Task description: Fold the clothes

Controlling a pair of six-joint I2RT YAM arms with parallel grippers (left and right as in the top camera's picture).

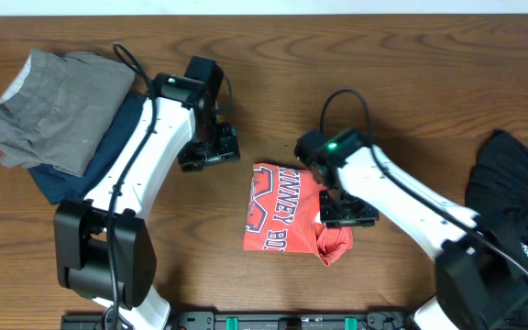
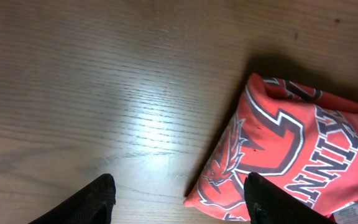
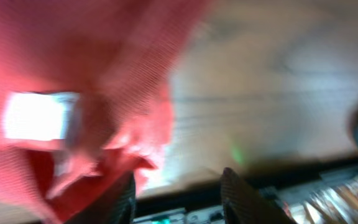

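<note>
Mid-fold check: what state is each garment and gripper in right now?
red T-shirt: folded into a rectangle, one corner bunched loose.
black garment: crumpled, unfolded, far right.
gray garment: folded, stacked on navy garment.
left gripper: open, empty, beside the shirt.
right gripper: closing, at the shirt's bunched corner.

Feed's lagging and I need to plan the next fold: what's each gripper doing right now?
Left gripper: open, empty.
Right gripper: closing beside the shirt, nothing gripped.

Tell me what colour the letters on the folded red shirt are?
Dark navy with white outlines, printed on the coral-red T-shirt. The left wrist view shows them best.
</note>
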